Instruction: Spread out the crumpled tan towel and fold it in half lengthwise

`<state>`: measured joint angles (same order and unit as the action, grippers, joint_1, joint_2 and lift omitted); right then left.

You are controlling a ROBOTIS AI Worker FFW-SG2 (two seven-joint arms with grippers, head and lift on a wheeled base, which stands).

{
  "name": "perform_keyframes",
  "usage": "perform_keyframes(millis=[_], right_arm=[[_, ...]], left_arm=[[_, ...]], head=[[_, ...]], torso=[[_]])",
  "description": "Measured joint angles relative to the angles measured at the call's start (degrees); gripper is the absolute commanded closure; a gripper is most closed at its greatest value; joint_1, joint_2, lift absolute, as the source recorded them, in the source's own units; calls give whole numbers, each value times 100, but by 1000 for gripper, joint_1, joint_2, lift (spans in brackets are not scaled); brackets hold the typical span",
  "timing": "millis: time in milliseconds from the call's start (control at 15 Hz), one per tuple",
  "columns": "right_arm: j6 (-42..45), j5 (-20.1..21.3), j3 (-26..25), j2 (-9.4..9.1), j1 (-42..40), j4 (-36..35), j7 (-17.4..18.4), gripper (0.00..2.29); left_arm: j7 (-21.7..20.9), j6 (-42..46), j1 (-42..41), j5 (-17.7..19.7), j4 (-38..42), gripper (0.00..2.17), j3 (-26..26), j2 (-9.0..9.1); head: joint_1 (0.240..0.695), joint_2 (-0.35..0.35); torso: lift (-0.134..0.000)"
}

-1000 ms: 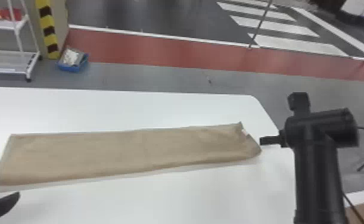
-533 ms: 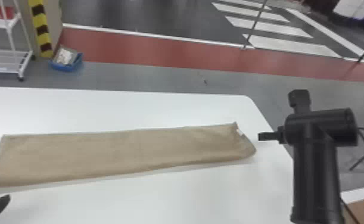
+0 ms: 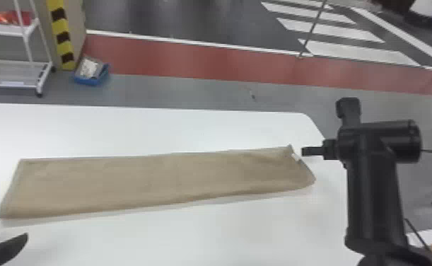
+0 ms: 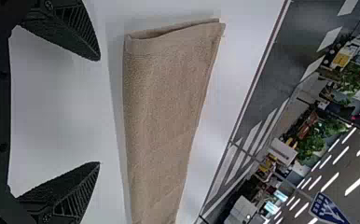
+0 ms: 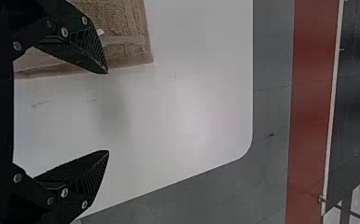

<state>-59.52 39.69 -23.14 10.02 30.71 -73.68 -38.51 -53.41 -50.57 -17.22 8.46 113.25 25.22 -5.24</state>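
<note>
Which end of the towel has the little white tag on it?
The right end, near the right end effector; the left end looks plain.

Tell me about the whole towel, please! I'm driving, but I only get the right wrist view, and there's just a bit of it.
Observer: In the head view, the tan towel is one long, narrow strip stretched sideways along the white table.

Operator: Cool! What's at its far-off left end?

Observer: The left gripper is near that end, on the robot's side of the towel, with its jaws apart and no cloth between them.

Operator: Is it really folded there?

Observer: Yes, the left wrist view shows two layers at that end, one over the other, with a thin gap between their edges.
</note>
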Motion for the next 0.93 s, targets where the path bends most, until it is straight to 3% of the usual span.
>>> perform_keyframes(millis=[133,267,467,533,600,933], right_arm=[[5,-77,-9,-10,95,121,50,984],[1,-134,-7,-39,107,141,58,1430],[14,-161,23,-124,110,144,92,1551],[14,-162,29,-152,110,143,99,1899],[14,-163,41,-170,109,142,121,2027],[39,-100,138,-248,83,129,256,2047]], left_arm=[[-9,35,-7,-13,-11,103,-8,11],[-12,63,-23,-19,-14,103,-16,14],[-20,73,-57,-20,24,103,-18,10],[-20,80,-76,-20,47,103,-16,7],[-15,89,-94,-19,62,107,-12,4],[-4,212,-164,26,82,130,25,-11]], head=[[695,-252],[695,-246],[695,-233],[695,-230],[695,-227],[695,-216]], torso=[[-124],[-124],[-124],[-124],[-124],[-124]])
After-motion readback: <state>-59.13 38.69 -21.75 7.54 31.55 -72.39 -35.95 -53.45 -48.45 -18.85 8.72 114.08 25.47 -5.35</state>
